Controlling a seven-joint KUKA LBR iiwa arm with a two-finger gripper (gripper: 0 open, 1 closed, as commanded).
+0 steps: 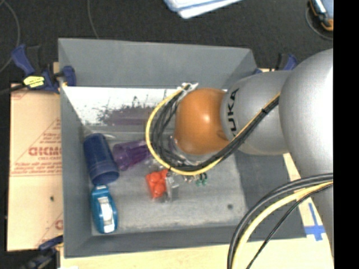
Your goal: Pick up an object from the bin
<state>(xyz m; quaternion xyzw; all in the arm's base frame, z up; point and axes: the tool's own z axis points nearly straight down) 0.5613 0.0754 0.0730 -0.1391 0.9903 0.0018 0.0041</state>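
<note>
A small orange-red thing [156,184] lies near the middle of the bin floor. My gripper [171,189] hangs just beneath the arm's wrist and is right against that thing's right side. To the left, a translucent purple cup [130,154] lies on its side. A dark blue cup [100,159] lies beside it, further left. A small green piece [201,179] sits just right of the gripper.
A blue and white tape dispenser [104,209] lies at the bin's front left corner. The arm with its orange cover and looped cables hangs over the bin's back right part. Bare floor shows at the front right.
</note>
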